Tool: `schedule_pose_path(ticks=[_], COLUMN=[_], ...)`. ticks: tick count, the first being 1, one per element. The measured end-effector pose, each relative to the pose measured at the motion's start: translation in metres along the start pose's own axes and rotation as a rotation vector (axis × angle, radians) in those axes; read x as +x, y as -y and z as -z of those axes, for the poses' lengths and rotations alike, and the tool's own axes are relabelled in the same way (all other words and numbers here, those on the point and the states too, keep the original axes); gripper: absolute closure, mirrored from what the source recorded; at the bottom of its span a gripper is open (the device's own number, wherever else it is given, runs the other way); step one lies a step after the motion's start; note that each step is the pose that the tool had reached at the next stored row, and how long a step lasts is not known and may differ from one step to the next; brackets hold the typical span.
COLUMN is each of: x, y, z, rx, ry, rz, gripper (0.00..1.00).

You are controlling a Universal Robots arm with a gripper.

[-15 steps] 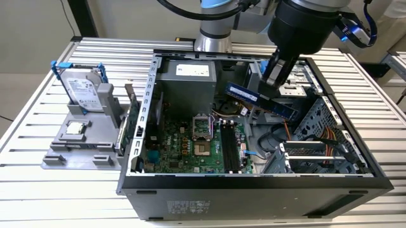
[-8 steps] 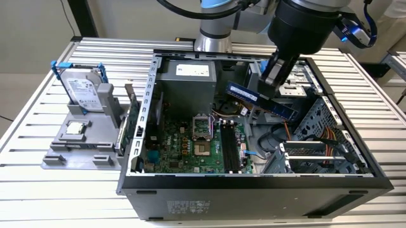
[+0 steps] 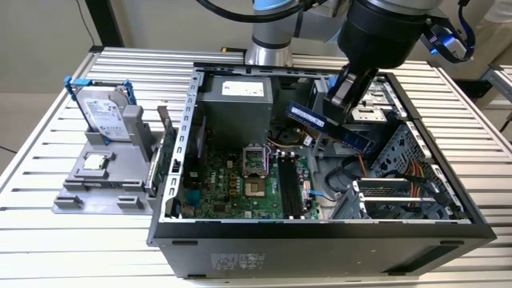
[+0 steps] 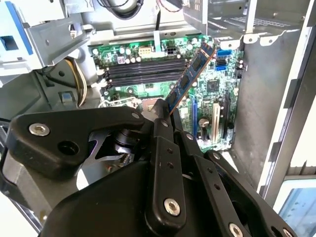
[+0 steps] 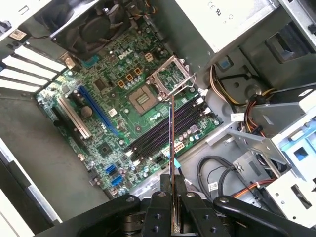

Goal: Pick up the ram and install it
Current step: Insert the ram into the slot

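Observation:
My gripper [image 3: 340,111] is shut on the ram [image 3: 328,126], a long thin blue stick with dark chips, held tilted in the air above the open computer case [image 3: 320,231]. In the second wrist view the ram [image 4: 190,79] slants out from between the black fingers [image 4: 165,163] over the green motherboard [image 4: 148,84]. The first wrist view shows the ram [image 5: 171,148] edge-on, hanging over the black memory slots [image 5: 163,131]. Those slots [image 3: 289,186] lie empty on the motherboard [image 3: 232,186], below the ram and toward the exterior view's left.
A grey stand [image 3: 104,180] at the exterior view's left holds a silver hard drive [image 3: 105,117] in a blue bracket and a square CPU chip [image 3: 95,161]. Inside the case sit a power supply [image 3: 236,99], an open CPU socket [image 3: 254,161], drive cages [image 3: 400,192] and cables.

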State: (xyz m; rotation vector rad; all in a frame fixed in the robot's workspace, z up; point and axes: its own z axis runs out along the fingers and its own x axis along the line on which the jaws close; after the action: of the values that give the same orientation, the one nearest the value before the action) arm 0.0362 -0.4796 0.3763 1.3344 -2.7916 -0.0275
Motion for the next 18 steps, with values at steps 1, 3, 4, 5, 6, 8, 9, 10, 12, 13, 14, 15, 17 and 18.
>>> schedule_pose_path(ticks=[1,3,4,5,6,8,9,10,12,13,14,15,17,18], x=[0.0000,0.0000,0.0000,0.0000,0.0000,0.0000,0.0000,0.0000,0.0000,0.0000,0.0000,0.0000,0.0000,0.0000], y=[0.0000,0.0000,0.0000,0.0000,0.0000,0.0000,0.0000,0.0000,0.0000,0.0000,0.0000,0.0000,0.0000,0.0000], z=[0.0000,0.0000,0.0000,0.0000,0.0000,0.0000,0.0000,0.0000,0.0000,0.0000,0.0000,0.0000,0.0000,0.0000], rx=[-0.0002,-0.0006,-0.0008,-0.0010,-0.0012,-0.0016,-0.0018,-0.0019,-0.0023,-0.0025,-0.0027,-0.0029,-0.0032,-0.0034], ry=[0.0002,0.0006,0.0009,0.0010,0.0012,0.0016,0.0018,0.0020,0.0024,0.0025,0.0028,0.0030,0.0033,0.0035], rz=[-0.006,-0.017,-0.022,-0.028,-0.033,-0.044,-0.049,-0.055,-0.065,-0.071,-0.077,-0.082,-0.092,-0.098], gripper=[1.00,1.00,1.00,1.00,1.00,1.00,1.00,1.00,1.00,1.00,1.00,1.00,1.00,1.00])
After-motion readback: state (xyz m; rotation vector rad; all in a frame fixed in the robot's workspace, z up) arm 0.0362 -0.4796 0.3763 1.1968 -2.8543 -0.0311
